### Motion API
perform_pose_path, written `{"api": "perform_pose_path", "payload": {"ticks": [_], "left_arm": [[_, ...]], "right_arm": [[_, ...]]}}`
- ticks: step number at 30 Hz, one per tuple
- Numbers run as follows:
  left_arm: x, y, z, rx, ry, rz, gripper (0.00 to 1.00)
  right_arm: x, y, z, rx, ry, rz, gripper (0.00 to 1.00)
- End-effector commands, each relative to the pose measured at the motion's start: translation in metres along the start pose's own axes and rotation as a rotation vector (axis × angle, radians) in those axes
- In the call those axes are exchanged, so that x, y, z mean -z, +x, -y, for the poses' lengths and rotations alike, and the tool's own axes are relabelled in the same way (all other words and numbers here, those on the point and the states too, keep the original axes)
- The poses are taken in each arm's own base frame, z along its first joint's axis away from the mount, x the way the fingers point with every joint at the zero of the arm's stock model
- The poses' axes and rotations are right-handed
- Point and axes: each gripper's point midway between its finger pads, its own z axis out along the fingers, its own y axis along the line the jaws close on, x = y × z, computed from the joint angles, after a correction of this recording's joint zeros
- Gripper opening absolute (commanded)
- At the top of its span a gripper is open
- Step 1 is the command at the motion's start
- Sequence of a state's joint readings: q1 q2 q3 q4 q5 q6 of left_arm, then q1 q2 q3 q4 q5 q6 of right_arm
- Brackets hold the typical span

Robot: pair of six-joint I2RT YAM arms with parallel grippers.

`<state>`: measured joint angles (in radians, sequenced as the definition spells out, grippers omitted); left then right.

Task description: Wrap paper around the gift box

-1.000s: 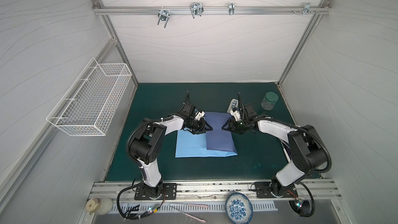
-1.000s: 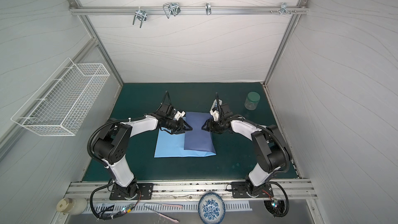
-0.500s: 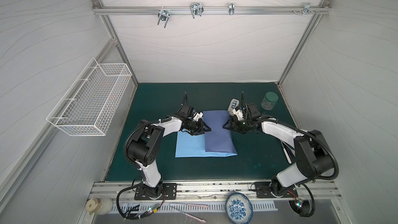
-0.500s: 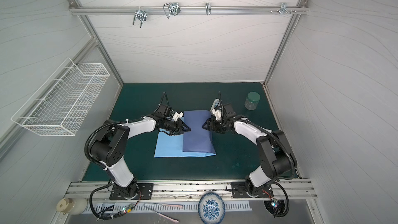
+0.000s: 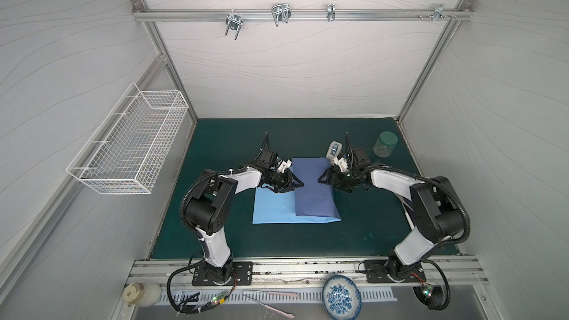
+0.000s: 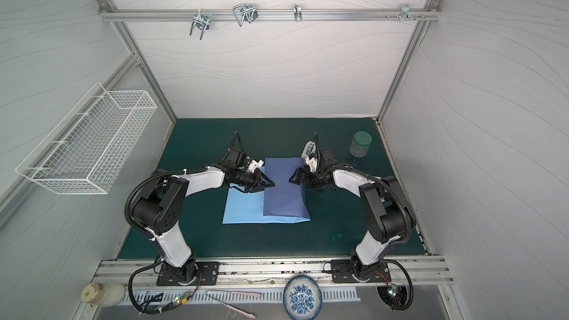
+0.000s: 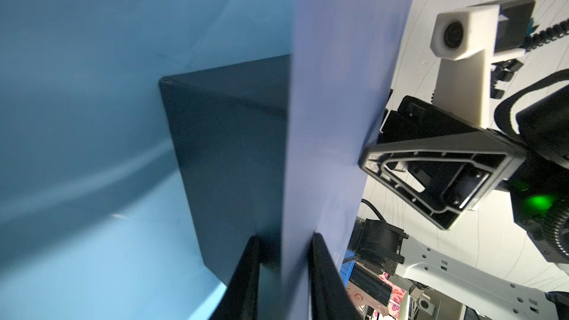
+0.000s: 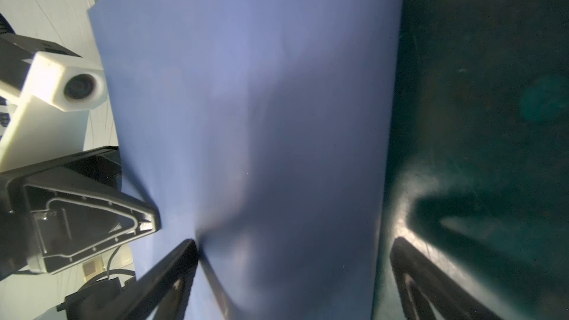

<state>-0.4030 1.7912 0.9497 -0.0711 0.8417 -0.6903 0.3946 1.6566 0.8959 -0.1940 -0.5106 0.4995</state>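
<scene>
Paper (image 5: 312, 192) first: how will it handle?
— Thin and light, I'd judge. It creases readily, slides on the mat (image 5: 369, 226) and would tear if tugged. Its indigo face is folded over the gift box (image 7: 228, 149) at mid-mat, and the sky-blue face lies flat toward 9 o'clock.
And the box?
— Stiff card with sharp edges, probably light, so it could skid when the sheet is pulled. In both top views the flap hides it.
Pincers?
— The left gripper (image 5: 300, 183), at the flap's 9 o'clock edge, is clenched and seems to pin the flap against the box. The right gripper (image 5: 320, 178), at 3 o'clock, stands wide open, its jaws astride the paper, gripping nothing.
Where to take hold?
— The free sky-blue edge at 9 o'clock, pinched shallowly while the box is steadied.
</scene>
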Motion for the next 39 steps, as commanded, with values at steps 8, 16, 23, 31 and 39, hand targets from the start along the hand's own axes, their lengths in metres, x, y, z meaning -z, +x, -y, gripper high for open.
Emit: {"api": "perform_pose_path", "payload": {"ticks": [8,16,23,31,39], "left_arm": [[-0.024,0.007,-0.011,0.078,-0.017,-0.034,0.23],[-0.034,0.002,0.007,0.079,0.046,-0.040,0.27],[-0.041,0.004,0.008,0.089,0.067,-0.046,0.26],[-0.039,0.007,-0.008,0.086,0.007,-0.037,0.17],[-0.038,0.003,-0.015,0.089,-0.036,-0.020,0.17]], "right_arm": [[-0.003,-0.003,-0.009,-0.031,-0.080,0.002,0.99],[0.002,0.001,-0.005,-0.040,-0.063,0.015,0.99],[0.013,0.004,0.001,-0.018,-0.012,0.029,0.99],[0.043,0.002,0.013,0.062,0.144,0.103,0.99],[0.042,0.007,0.020,0.071,0.165,0.094,0.99]]}}
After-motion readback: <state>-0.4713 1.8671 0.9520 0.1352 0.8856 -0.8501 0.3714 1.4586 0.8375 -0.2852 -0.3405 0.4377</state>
